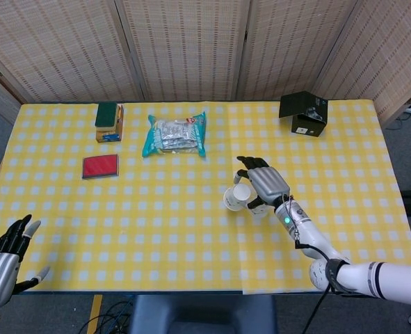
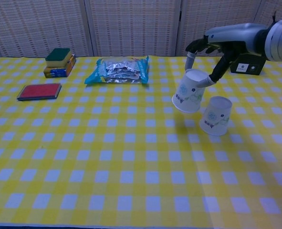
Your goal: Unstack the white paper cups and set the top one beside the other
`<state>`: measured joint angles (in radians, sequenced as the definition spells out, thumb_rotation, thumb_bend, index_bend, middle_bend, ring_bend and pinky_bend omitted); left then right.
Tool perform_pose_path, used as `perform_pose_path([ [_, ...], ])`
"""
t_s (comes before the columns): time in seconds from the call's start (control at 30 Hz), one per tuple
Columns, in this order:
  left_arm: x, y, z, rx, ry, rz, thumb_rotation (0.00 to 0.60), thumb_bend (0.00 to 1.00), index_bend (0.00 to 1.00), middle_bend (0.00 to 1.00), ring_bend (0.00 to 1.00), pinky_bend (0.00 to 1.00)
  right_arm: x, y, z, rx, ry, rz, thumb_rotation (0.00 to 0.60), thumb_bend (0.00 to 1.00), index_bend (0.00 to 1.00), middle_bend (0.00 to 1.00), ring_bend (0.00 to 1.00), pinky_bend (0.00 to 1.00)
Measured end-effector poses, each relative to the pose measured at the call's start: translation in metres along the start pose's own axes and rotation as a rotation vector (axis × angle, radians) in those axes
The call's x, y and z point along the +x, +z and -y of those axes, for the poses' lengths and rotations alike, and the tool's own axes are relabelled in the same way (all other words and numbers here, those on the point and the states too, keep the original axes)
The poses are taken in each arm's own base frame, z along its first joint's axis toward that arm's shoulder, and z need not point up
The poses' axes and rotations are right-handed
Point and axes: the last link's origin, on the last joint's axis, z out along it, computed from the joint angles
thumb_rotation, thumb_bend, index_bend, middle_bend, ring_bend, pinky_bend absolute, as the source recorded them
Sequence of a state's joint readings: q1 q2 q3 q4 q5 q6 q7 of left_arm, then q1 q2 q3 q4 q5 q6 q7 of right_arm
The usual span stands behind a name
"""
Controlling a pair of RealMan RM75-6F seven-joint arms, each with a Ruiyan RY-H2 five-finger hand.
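My right hand (image 1: 263,184) (image 2: 212,50) holds a white paper cup (image 2: 188,91) (image 1: 236,196) with a floral print in the air, tilted, its mouth toward the lower left. The second white cup (image 2: 216,115) stands upside down on the yellow checked table (image 2: 107,157), just right of the held one; in the head view only a sliver of it (image 1: 260,211) shows under my hand. The two cups are apart. My left hand (image 1: 3,257) hangs at the table's near left corner with fingers spread, holding nothing.
A silver-and-teal snack bag (image 1: 175,135) lies at the back centre. A green sponge on a box (image 1: 109,121) and a red flat pad (image 1: 99,166) sit at the back left. A black box (image 1: 304,114) stands at the back right.
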<state>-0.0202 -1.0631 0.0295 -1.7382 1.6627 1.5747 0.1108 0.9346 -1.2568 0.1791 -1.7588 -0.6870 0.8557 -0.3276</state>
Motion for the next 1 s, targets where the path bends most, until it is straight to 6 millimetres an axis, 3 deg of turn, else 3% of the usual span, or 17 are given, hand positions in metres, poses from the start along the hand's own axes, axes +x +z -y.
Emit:
perform_pose_path([
  [0.3,0.006,-0.003,0.000,-0.008,-0.013,-0.021,0.489,0.26,0.03,0.00,0.00,0.23,-0.026,0.030,0.010,-0.031,-0.019,0.056,0.600,0.27,0.49,0.03,0.00,0.00],
  [0.83,0.011,-0.008,-0.001,-0.017,-0.024,-0.044,0.489,0.26,0.03,0.00,0.00,0.23,-0.045,0.042,0.018,-0.054,-0.074,0.097,0.600,0.27,0.49,0.03,0.00,0.00],
  [1.0,0.011,-0.008,-0.001,-0.016,-0.024,-0.046,0.489,0.26,0.03,0.00,0.00,0.23,-0.045,0.042,0.018,-0.056,-0.072,0.113,0.600,0.25,0.36,0.01,0.00,0.00],
])
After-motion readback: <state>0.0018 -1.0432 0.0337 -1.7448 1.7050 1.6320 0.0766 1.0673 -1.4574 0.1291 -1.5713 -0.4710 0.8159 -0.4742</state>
